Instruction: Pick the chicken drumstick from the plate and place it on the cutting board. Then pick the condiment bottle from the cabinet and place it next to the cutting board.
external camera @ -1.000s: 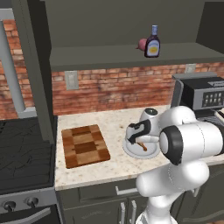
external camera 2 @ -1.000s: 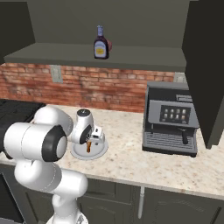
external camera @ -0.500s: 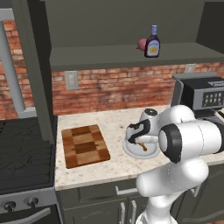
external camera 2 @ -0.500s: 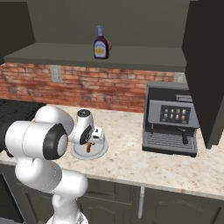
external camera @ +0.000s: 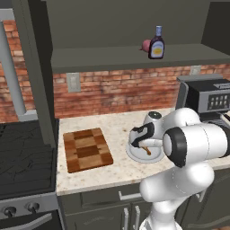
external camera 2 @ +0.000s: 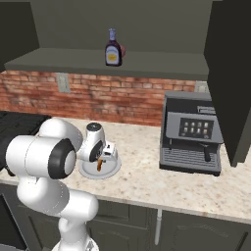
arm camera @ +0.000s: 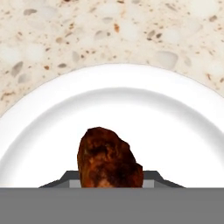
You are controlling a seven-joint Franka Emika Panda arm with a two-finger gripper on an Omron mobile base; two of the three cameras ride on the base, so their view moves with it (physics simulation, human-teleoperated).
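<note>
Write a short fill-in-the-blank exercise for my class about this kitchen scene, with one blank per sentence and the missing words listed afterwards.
1. The chicken drumstick lies on the round ____.
2. The cutting board sits on the counter between the plate and the ____.
3. The condiment bottle stands upright on the open shelf of the ____.
4. On that shelf, right beside the bottle, is a reddish-purple ____.

Missing words: plate; stove; cabinet; onion
</note>
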